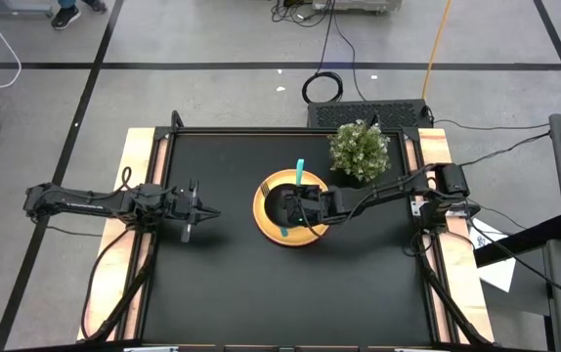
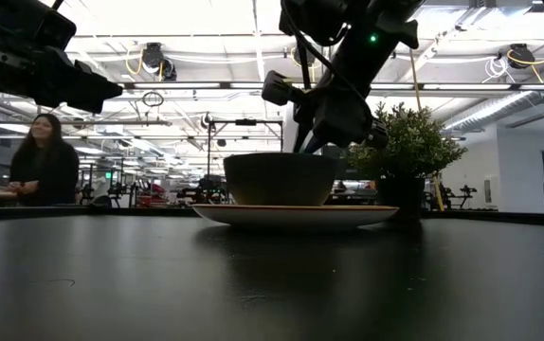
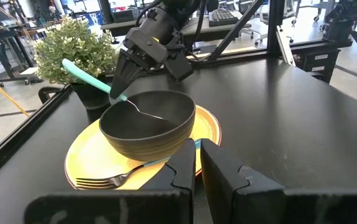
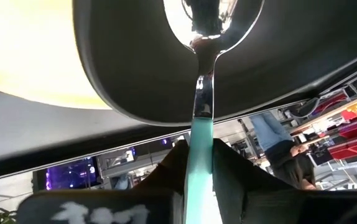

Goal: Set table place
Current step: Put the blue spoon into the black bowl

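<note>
A round yellow plate [image 1: 264, 223] lies at the table's middle with a black bowl [image 3: 147, 127] standing on it. A fork [image 3: 113, 180] lies on the plate beside the bowl, its teal handle passing under the bowl's edge. My right gripper [image 1: 300, 201] is over the bowl, shut on a teal-handled spoon [image 3: 97, 79] whose metal end reaches into the bowl. My left gripper [image 1: 205, 212] hovers to the left of the plate, fingers together, holding nothing. My right gripper pinches the spoon's teal handle [image 4: 198, 144] between its two fingers, at the end next to the metal neck. The fingers slant down from the table's right side. The spoon is tilted: its bowl end [image 3: 142, 112] sits low inside the black bowl, its free handle end [image 1: 300, 168] points toward the far edge.
A bushy green potted plant [image 1: 359, 150] stands just far-right of the plate, close to my right arm. Bare black tabletop [image 1: 290, 293] lies on the near side and between the plate and my left gripper. A person [image 2: 45, 156] stands beyond the table.
</note>
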{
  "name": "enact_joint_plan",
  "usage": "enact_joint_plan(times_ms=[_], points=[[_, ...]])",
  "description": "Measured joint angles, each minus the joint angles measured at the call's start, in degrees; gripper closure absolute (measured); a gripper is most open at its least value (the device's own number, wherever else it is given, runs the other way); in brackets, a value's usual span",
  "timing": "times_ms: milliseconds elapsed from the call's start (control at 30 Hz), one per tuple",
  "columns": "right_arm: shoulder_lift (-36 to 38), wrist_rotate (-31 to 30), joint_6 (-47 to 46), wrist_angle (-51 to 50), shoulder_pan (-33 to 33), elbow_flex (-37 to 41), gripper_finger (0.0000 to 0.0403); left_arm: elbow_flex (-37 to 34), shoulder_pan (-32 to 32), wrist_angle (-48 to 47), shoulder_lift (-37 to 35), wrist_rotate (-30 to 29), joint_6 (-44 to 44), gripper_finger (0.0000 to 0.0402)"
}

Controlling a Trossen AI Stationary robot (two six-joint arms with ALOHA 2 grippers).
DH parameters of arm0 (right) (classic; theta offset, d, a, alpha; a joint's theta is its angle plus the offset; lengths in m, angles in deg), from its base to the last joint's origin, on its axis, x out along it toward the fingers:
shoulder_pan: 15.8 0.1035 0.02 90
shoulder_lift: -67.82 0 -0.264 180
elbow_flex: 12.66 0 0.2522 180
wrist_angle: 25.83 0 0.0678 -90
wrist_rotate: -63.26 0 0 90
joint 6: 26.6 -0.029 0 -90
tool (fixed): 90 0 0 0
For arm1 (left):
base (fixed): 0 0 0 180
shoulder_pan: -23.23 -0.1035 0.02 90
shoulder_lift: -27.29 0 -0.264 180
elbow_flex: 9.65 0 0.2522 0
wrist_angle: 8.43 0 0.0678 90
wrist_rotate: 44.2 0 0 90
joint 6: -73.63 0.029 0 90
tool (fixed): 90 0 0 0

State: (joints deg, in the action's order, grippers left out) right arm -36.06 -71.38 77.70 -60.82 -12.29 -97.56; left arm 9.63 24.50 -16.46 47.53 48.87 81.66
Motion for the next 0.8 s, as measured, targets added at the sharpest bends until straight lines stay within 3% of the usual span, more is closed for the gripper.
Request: enact_joint_plan(times_ms=[800], points=[[-0.3, 0.5, -0.2, 3.8, 0.0, 2.3, 0.0367, 0.0, 0.0, 0.1, 0.0, 0.0, -0.8, 0.0371]])
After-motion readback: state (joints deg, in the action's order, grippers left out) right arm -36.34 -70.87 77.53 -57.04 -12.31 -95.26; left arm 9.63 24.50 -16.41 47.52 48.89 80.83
